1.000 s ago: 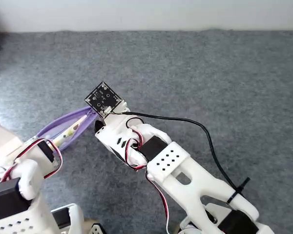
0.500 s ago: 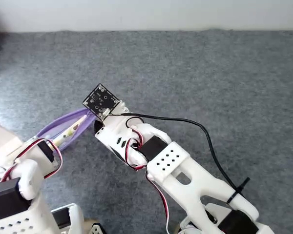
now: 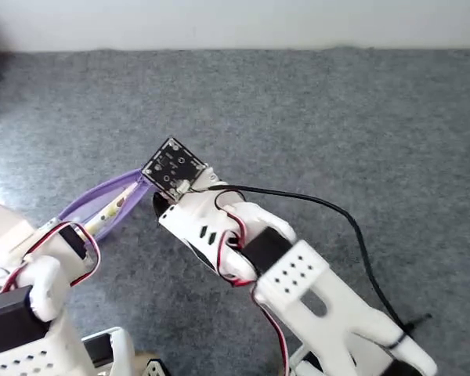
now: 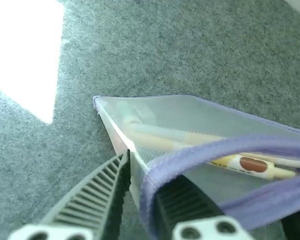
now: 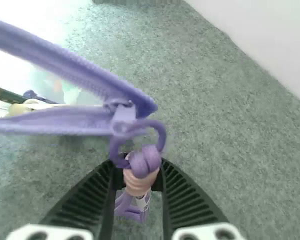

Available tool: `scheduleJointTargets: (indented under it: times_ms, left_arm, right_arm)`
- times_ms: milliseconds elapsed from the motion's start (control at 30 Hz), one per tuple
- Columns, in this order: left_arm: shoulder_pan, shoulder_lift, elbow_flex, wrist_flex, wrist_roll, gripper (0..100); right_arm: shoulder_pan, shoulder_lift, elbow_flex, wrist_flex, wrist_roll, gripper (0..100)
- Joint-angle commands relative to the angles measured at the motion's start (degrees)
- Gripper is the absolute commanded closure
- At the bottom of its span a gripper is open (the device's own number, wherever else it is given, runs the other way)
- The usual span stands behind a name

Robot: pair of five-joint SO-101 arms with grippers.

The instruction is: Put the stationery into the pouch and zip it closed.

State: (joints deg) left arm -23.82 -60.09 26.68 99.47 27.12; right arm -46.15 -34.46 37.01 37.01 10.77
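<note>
Two claws share the pouch [image 4: 190, 120] near the left edge of the tabletop [image 3: 337, 117]: left gripper [image 4: 138, 172] pinches its end as anchor, right gripper [image 5: 136, 166] clamps the zipper pull [image 5: 135, 185] for zipping; pens [image 4: 250, 164] already inside.

One pouch [image 4: 190, 120], at least two pens [image 4: 250, 165], one zip pull [image 5: 137, 175], two arms [image 3: 298, 274].

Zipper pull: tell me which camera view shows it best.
The right wrist view: the zipper pull hangs from the pouch, clamped in the right gripper. In the high view the wrist camera board covers that end of the pouch. The left wrist view gives the left gripper on a pouch corner and the pens instead.
</note>
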Motion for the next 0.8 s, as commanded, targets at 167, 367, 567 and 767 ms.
scheduleJointTargets:
  times_ms: [167, 367, 567, 767]
  left_arm:
    - [0.3, -3.1, -2.8, 0.9, 7.6, 65]
    - [0.3, -9.5, -9.4, 1.0, 7.1, 64]
    - [0.4, -16.2, -11.2, 1.0, 4.4, 64]
    - [0.3, -17.8, -11.2, 1.1, 3.0, 64]
  right_arm:
    - [0.7, -8.7, -2.8, 0.7, 0.7, 99.1]
    - [2.2, -8.7, -2.9, -2.9, 1.5, 99.1]
    - [2.4, -8.8, -2.9, -10.2, 8.9, 99.1]
    - [2.1, -8.7, -2.9, -16.1, 15.2, 99.1]
